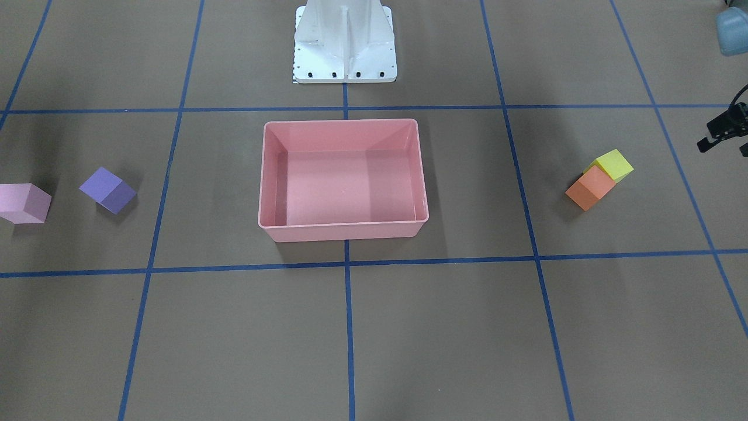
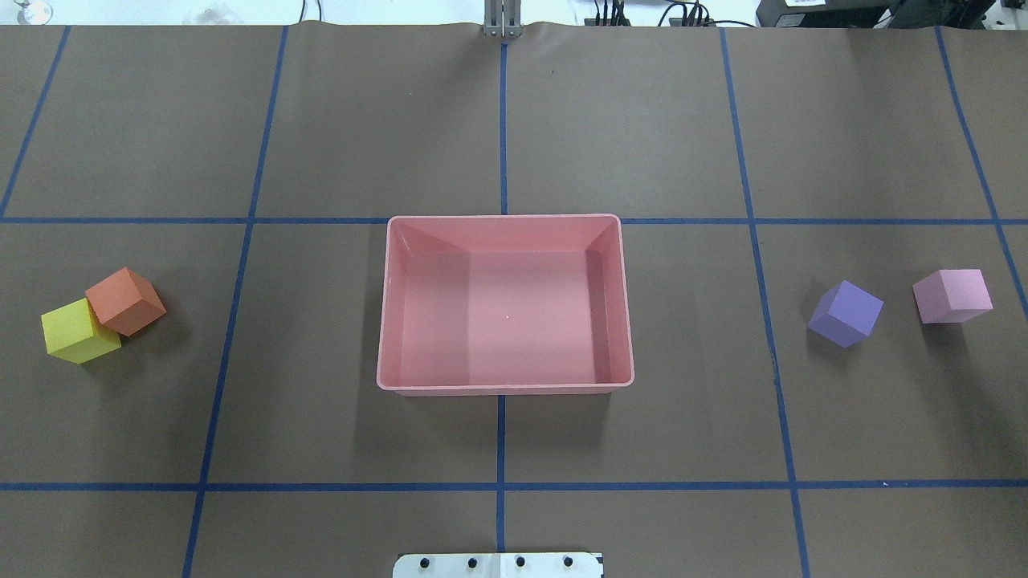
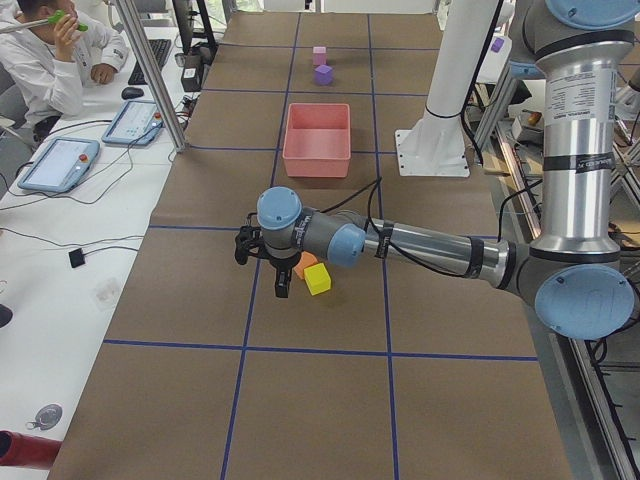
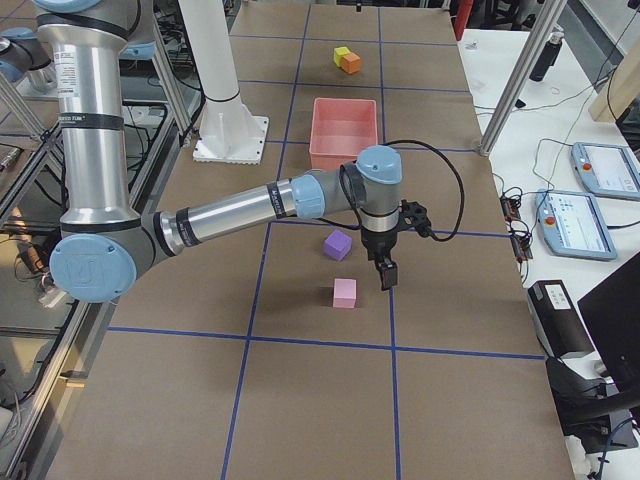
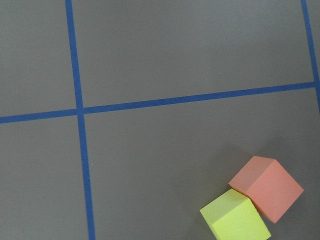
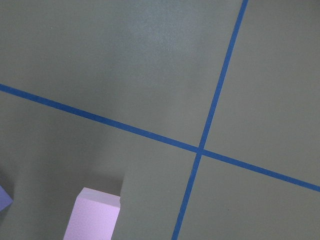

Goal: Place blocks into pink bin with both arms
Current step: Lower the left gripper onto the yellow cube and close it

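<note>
The pink bin [image 2: 504,217] stands empty at the table's middle, also in the front view [image 1: 345,121]. The yellow cube [image 2: 76,331] and orange cube [image 2: 124,301] touch each other on the robot's left. The purple cube [image 2: 845,313] and light pink cube [image 2: 952,295] lie apart on its right. The left gripper [image 3: 282,284] hangs just beside the orange and yellow pair; only a black part shows in the front view [image 1: 721,131]. The right gripper [image 4: 385,272] hangs beside the light pink cube [image 4: 344,292]. The left one is open; I cannot tell whether the right one is open or shut.
The white base mount [image 1: 345,47] stands behind the bin. Blue tape lines grid the brown table. An operator [image 3: 50,50] sits by tablets [image 3: 60,160] along the far side, with metal posts [image 3: 150,70] at that edge.
</note>
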Controlling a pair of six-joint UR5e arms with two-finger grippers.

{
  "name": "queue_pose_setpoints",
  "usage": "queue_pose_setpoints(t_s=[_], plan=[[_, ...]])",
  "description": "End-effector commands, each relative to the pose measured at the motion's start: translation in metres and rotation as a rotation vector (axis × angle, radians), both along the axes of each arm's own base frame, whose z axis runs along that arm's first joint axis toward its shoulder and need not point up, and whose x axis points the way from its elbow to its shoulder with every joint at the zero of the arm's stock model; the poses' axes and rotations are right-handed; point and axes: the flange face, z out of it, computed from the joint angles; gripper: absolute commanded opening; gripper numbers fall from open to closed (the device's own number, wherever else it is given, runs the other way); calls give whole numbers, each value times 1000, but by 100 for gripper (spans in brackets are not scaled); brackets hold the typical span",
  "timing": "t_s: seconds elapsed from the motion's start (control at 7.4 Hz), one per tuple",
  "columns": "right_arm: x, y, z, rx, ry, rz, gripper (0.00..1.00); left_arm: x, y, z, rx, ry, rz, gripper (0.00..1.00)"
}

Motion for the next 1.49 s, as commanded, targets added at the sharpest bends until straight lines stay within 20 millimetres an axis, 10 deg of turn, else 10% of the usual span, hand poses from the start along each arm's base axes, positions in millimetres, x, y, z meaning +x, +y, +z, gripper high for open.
queue_pose_setpoints(t_s=[0.0,0.27,0.81,1.35], plan=[[0,0,0,-1,1,0,100,57,11,-3,38,-30,-41,100],[0,0,1,-3,2,2,100,96,22,-9,283,-54,161,100],[0,0,3,-6,2,2,100,96,38,10,746,-111,593,100],[0,0,7,-16,4,0,100,135,51,10,850,-80,753,100]])
